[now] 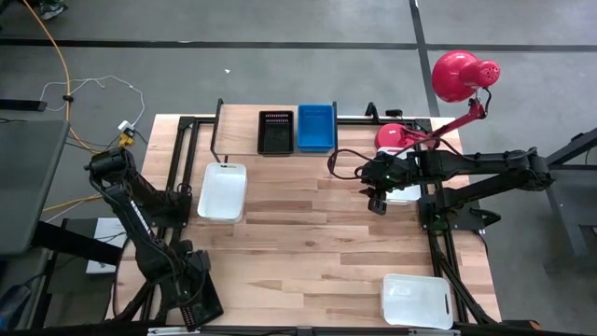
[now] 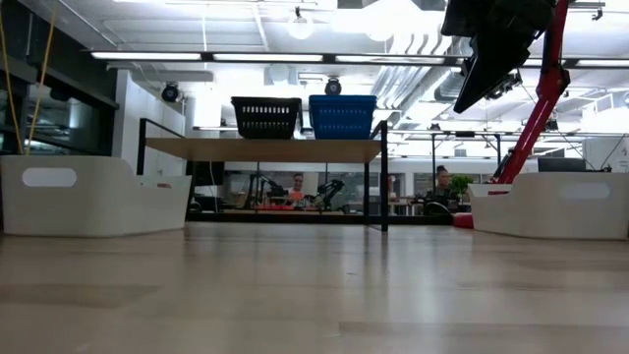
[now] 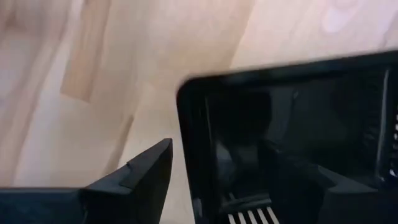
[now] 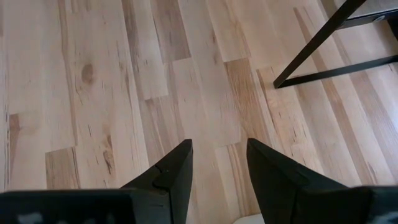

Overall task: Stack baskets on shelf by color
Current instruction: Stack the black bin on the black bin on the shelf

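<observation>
From above, three white baskets show: one (image 1: 223,191) just left-front of the shelf (image 1: 238,126), one (image 1: 403,192) half hidden under the right gripper (image 1: 377,200), one (image 1: 417,301) far right-front. On the shelf stand one black basket (image 1: 275,132) and one blue basket (image 1: 316,128), a small gap between them, long axes running front to back. The left gripper (image 1: 191,303) ( far left-front of the shelf) is spread open; the right's jaws gape, holding nothing.
</observation>
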`<control>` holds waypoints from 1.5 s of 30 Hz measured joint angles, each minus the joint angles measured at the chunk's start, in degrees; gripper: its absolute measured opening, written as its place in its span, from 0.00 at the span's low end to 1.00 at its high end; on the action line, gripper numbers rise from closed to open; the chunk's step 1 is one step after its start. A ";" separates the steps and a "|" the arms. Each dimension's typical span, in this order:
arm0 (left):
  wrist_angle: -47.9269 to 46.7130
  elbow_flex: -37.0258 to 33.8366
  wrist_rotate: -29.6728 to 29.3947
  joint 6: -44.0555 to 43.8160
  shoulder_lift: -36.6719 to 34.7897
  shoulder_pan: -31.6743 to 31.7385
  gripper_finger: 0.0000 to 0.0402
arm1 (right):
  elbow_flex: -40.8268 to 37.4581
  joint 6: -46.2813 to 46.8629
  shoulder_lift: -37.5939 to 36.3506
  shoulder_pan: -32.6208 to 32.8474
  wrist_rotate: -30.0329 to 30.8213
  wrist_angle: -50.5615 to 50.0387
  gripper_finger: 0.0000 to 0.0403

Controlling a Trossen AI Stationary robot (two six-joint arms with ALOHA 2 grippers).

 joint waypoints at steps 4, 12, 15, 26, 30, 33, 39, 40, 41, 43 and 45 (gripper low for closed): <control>0.09 0.00 1.22 2.41 0.00 1.20 0.47 | 0.00 0.00 0.00 0.00 0.01 0.00 0.35; 0.22 0.00 7.47 8.26 -0.18 3.35 0.04 | 0.00 0.00 0.00 -0.02 0.01 0.00 0.35; -0.13 0.11 7.11 10.59 -1.22 4.30 0.03 | 0.00 -0.04 0.00 -0.01 0.01 0.02 0.35; -23.14 12.58 -5.33 24.16 -14.67 13.84 0.00 | 0.00 -0.08 0.00 0.00 0.01 1.59 0.35; -29.63 20.91 -13.48 37.04 -16.75 21.34 0.00 | 0.00 -1.46 0.02 -0.01 0.01 3.18 0.35; -31.37 26.94 -17.94 50.15 -16.61 28.97 0.00 | 0.00 -2.52 0.02 0.01 0.00 4.83 0.35; -31.45 38.87 -24.58 75.90 -13.38 45.72 0.00 | 0.00 -2.54 0.02 -0.04 0.01 6.33 0.35; -31.06 41.23 -25.96 79.42 -12.70 48.07 0.00 | 0.00 -2.54 0.02 -0.04 0.01 6.44 0.35; -30.44 43.86 -27.28 83.11 -11.97 50.27 0.00 | 0.00 -2.54 0.02 -0.04 0.01 6.45 0.35; -28.86 49.02 -29.38 90.19 -10.36 54.16 0.00 | 0.00 -2.54 0.02 -0.04 0.01 6.50 0.35; -27.07 54.42 -30.91 96.69 -8.63 57.86 0.00 | 0.00 -2.54 0.02 -0.04 0.00 6.55 0.35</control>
